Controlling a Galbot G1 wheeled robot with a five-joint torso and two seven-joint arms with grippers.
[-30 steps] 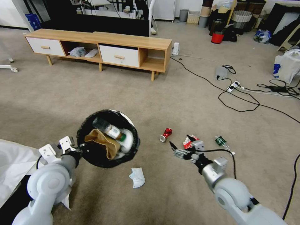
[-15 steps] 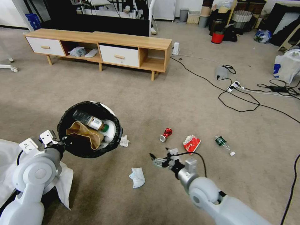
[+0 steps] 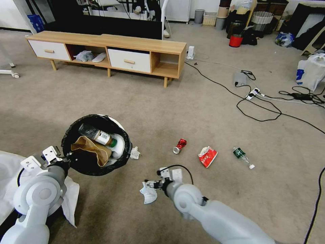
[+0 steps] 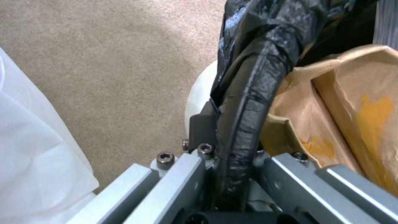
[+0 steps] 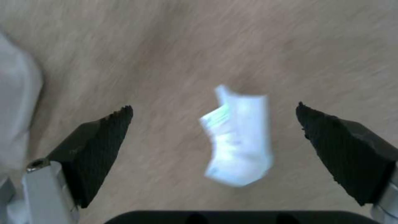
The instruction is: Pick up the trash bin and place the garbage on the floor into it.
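Head view: tissue (image 3: 148,194) (carpet-ringed).

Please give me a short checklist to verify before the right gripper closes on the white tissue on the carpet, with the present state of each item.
1. Right gripper open: ok, its jaws stand wide apart.
2. White tissue between the fingers: ok in the right wrist view, it lies centred on the carpet.
3. Fingers low enough to touch the tissue: not yet, they are still well above it.
4. Left gripper holds the trash bin: ok, shut on the bag-covered rim.
5. Room in the bin: ok, the brown paper bag and a bottle leave space.
6. Other litter apart from the tissue: ok, the red can and snack wrapper lie away from it.
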